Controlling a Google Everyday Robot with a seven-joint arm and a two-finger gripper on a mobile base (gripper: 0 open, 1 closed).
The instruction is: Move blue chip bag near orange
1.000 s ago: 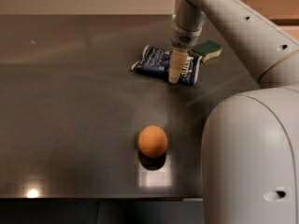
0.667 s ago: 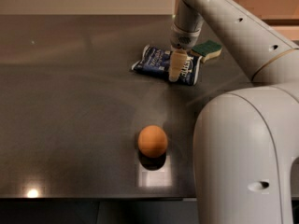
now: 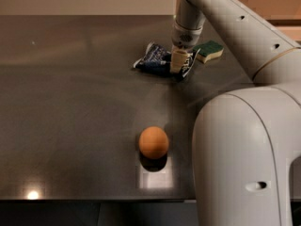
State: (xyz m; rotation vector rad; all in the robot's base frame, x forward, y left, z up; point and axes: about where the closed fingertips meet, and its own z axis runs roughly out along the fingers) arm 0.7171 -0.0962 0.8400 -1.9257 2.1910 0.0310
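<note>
The blue chip bag (image 3: 157,59) lies crumpled on the dark table (image 3: 70,102) at the back, right of centre. My gripper (image 3: 178,62) comes down from above onto the bag's right part and is closing on it, with one cream finger (image 3: 176,60) showing against the bag. The bag's left end tilts up slightly. The orange (image 3: 153,142) rests on the table nearer the front edge, well in front of the bag and apart from it.
A green-and-yellow sponge (image 3: 210,51) lies just right of the bag, behind the gripper. The robot's big white arm body (image 3: 240,159) fills the lower right of the view and hides that part of the table.
The bag has crumpled and its left end has risen a little as the gripper closes. The arm body has come further into view at the lower right. The orange has not moved.
</note>
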